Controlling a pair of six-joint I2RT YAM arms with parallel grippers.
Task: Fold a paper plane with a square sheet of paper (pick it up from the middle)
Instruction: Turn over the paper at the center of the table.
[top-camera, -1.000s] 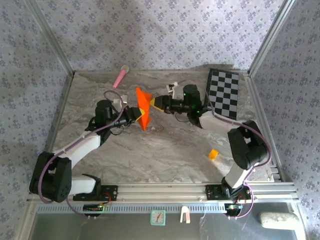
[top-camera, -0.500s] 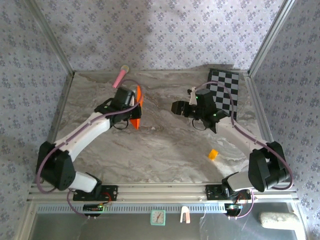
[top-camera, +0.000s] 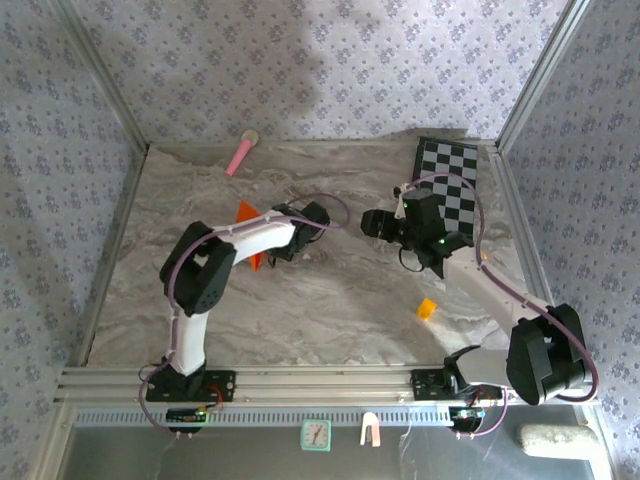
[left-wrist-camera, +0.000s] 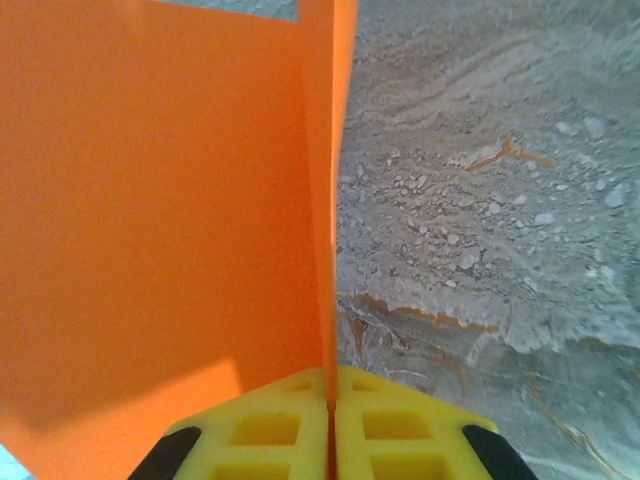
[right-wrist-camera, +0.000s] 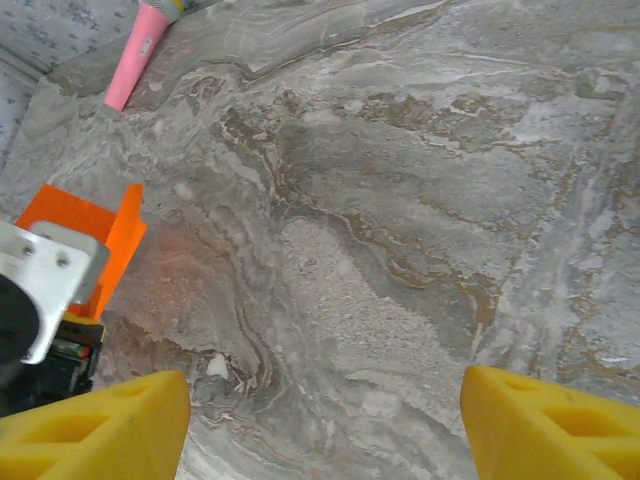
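Left end effector (left-wrist-camera: 330, 405) clamped on the thin bright orange folded paper sheet (left-wrist-camera: 150, 250) — crease upright. Right end effector (top-camera: 372, 222) fingers apart, sheet at its 9 o'clock — well apart.

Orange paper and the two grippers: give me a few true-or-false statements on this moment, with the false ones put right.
1. The left gripper is shut on the orange paper. True.
2. The right gripper grips the paper too. False: its fingers are wide open over bare table, apart from the paper.
3. The pink stick lies by the far wall. True.
4. The small orange block sits on the checkerboard. False: it lies on the table, nearer the arm bases than the checkerboard.
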